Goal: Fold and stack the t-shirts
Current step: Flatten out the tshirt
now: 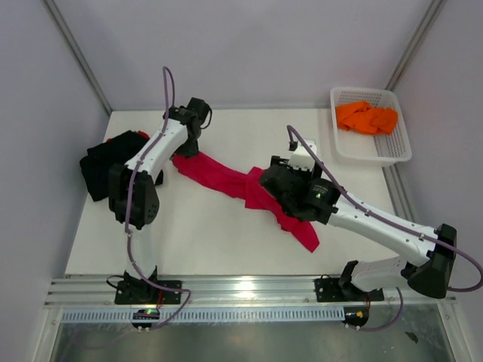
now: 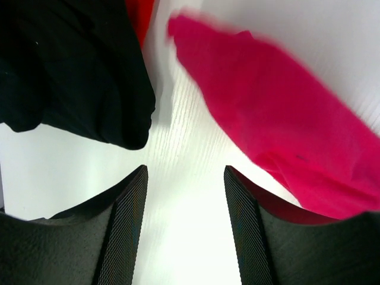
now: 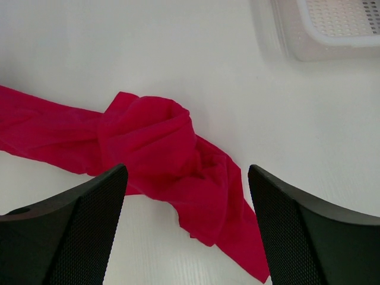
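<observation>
A large crimson t-shirt (image 1: pixel 226 179) lies bunched in a long diagonal strip across the table. It also shows in the left wrist view (image 2: pixel 285 113) and the right wrist view (image 3: pixel 160 148). My left gripper (image 1: pixel 186 148) is open and empty (image 2: pixel 185 173) over bare table, between the strip's far-left end and a black t-shirt (image 1: pixel 102 167) (image 2: pixel 71 71). A bit of a red t-shirt (image 1: pixel 115 138) (image 2: pixel 141 18) shows behind the black one. My right gripper (image 1: pixel 266 179) is open and empty (image 3: pixel 187 172), high above the crumpled middle of the crimson shirt. An orange t-shirt (image 1: pixel 366 118) lies in the basket.
A white mesh basket (image 1: pixel 398 153) stands at the back right; its corner shows in the right wrist view (image 3: pixel 332 41). The black and red shirts hang over the table's left edge. The arm bases and a metal rail (image 1: pixel 241 290) line the near edge.
</observation>
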`<state>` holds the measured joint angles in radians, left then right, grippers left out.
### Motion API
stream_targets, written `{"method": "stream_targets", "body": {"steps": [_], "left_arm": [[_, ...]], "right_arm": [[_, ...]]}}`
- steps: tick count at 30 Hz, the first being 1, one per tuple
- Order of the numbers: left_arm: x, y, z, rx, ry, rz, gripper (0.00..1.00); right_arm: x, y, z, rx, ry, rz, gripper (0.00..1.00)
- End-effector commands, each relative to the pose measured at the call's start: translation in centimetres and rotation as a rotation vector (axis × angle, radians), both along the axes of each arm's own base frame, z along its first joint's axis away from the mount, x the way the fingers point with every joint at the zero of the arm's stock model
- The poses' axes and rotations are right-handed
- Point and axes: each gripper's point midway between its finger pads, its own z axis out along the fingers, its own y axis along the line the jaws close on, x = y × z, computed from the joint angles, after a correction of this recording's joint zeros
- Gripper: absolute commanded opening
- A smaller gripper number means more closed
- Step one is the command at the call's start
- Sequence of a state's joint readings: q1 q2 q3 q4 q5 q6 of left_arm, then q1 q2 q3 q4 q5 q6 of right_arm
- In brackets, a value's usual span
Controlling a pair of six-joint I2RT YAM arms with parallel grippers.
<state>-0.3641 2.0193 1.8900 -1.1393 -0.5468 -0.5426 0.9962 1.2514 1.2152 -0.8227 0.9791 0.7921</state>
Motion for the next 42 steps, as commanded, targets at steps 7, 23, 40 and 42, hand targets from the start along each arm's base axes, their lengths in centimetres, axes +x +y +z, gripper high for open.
{"method": "stream_targets", "body": {"steps": [7, 23, 40, 42], "left_arm": [[-2.1, 0.4, 3.5, -0.058, -0.061, 0.004, 0.57], [-2.8, -0.7, 6.3, -0.155, -0.123, 0.028, 0.57], [-2.7, -0.5, 6.8, -0.138, -0.124, 0.015, 0.57], [-2.7, -0.5, 6.7, -0.138, -0.119, 0.015, 0.57]], "right_arm": [[0.7, 2.5, 0.4, 0.004, 0.041, 0.068, 0.86], [0.1, 10.6, -14.8, -0.388, 0.35, 0.611, 0.82], [1.1, 16.3, -20.4, -0.405, 0.395, 0.72, 0.78], [1.4, 16.8, -20.1, -0.397, 0.385, 0.722, 0.78]]}}
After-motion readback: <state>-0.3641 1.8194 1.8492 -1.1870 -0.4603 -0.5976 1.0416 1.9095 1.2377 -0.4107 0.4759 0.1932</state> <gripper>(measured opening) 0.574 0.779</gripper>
